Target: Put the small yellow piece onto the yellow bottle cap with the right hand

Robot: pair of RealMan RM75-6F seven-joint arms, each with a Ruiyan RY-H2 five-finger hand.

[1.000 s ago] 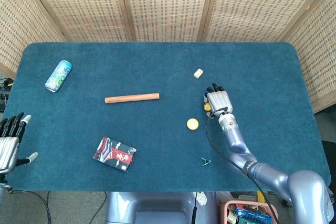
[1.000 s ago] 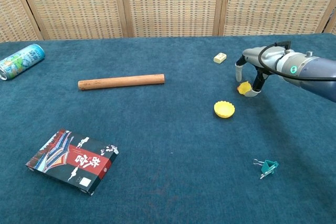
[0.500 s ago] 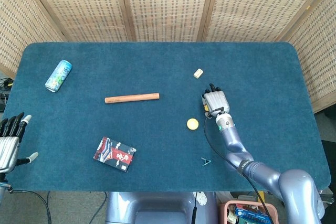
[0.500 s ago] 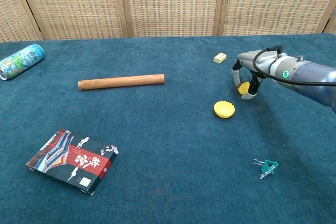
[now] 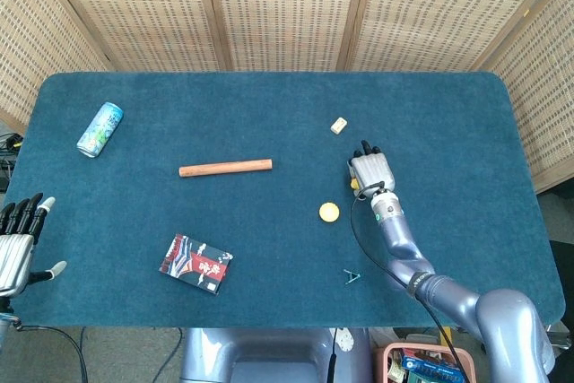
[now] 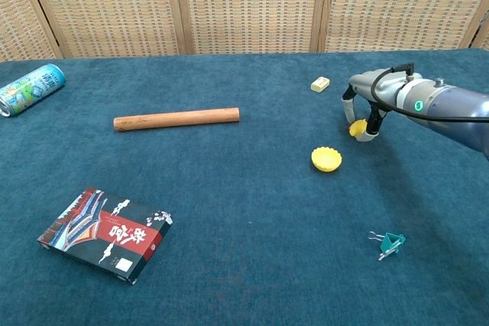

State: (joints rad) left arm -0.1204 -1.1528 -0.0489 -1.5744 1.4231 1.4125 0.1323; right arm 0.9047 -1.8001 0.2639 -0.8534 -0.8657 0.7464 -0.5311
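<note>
Your right hand's fingers (image 6: 372, 121) point down and pinch the small yellow piece (image 6: 356, 128) just above the cloth; the right hand (image 6: 365, 97) is a little behind and to the right of the yellow bottle cap (image 6: 326, 159), which lies open side up. The left hand (image 5: 18, 235) rests far left of the cap, fingers spread, holding nothing. Also left of the cap lie the wooden rod (image 6: 176, 119) and the patterned box (image 6: 105, 234); the green clip (image 6: 390, 243) is in front.

The small yellow piece (image 6: 356, 128) sits pinched under the right hand (image 6: 365, 101), near the upturned yellow cap (image 6: 326, 159).
</note>
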